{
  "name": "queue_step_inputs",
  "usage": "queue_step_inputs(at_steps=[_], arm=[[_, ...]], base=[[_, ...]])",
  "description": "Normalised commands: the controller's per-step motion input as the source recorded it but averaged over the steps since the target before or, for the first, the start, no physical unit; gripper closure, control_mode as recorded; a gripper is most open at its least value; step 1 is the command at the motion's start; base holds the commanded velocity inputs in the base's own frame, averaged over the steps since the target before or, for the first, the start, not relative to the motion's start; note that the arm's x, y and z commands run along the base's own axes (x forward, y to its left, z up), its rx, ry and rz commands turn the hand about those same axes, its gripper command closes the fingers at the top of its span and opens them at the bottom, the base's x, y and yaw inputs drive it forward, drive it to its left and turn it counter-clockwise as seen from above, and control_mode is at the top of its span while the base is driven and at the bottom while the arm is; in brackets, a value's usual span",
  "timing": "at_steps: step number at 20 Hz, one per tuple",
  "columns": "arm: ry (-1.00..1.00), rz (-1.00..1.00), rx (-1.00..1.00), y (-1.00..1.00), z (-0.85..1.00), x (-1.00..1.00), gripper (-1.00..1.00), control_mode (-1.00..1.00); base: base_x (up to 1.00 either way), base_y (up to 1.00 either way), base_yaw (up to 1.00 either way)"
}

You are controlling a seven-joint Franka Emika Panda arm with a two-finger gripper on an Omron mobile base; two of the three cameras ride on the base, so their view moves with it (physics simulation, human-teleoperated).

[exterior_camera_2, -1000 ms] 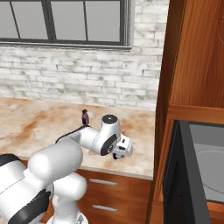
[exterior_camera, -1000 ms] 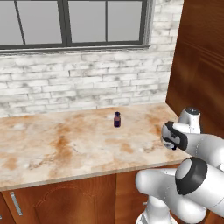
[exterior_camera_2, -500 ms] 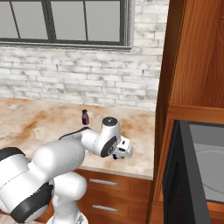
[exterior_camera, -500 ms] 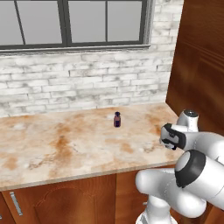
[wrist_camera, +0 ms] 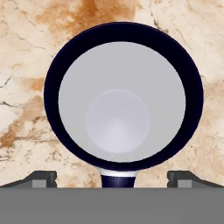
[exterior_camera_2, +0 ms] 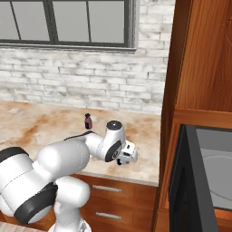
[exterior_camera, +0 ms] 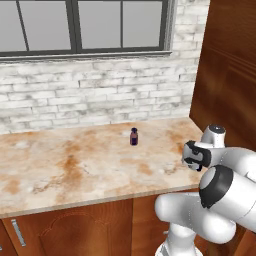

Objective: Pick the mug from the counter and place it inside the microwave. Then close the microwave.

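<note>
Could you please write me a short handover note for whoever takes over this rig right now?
Gripper: open, holding nothing, pointing straight down over the mug; a finger shows on either side of it.
Mug: upright on the counter, near its right end, handle toward the bottom of the hand view.
Microwave: door open, on the right, nothing visible inside.
Small dark bottle: further back on the counter, not part of the job.
Done: gripper lined up.
Left: grasp, place inside, close door.
</note>
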Motion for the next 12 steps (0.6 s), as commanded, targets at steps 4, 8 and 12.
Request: queue_step_inputs(at_steps=[4, 8, 12], arm=[[0.0, 0.0, 0.0, 0.0, 0.0, 0.0, -1.0, -1.0], [0.0, 0.0, 0.0, 0.0, 0.0, 0.0, -1.0, -1.0], [0.0, 0.0, 0.0, 0.0, 0.0, 0.0, 1.0, -1.0]], base=[[0.0, 0.0, 0.0], [0.0, 0.0, 0.0], [0.0, 0.0, 0.0]])
